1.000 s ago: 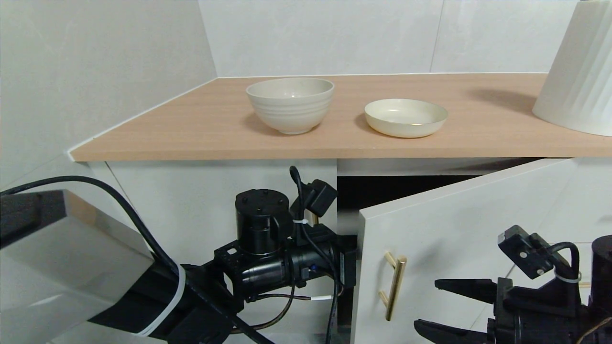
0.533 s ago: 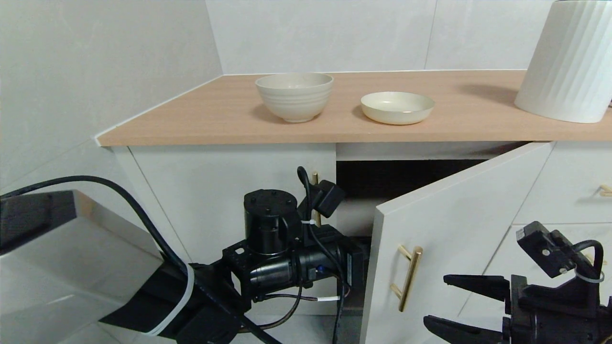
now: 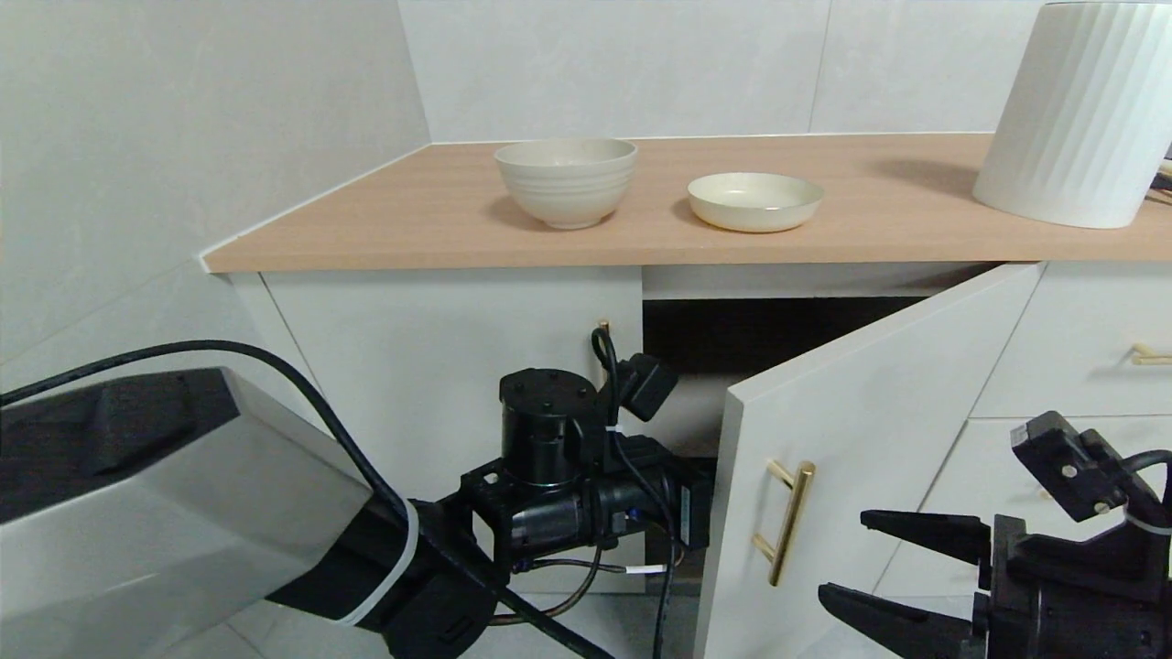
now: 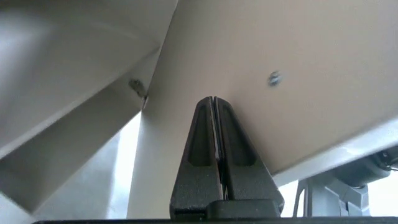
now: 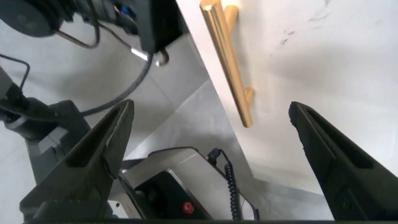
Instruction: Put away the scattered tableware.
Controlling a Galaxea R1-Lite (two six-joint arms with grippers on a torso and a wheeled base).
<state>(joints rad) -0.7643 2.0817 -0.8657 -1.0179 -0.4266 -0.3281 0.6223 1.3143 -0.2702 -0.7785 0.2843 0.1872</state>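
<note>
Item: bowl (image 3: 566,181) & dish (image 3: 754,200) sat far on counter (image 3: 412,229), both unheld. L gripper (image 4: 213,102): jaws together, at inner face of half-open cabinet door (image 3: 851,439). R gripper (image 3: 847,556): jaws apart, near handle (image 3: 786,523). I judged the door should go wider first, pushed slowly.

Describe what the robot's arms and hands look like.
Both hands are matte black, long and tapered: the left hand, the right hand. The left arm has a silver-grey shell, black joints, black cables and white cable ties.
</note>
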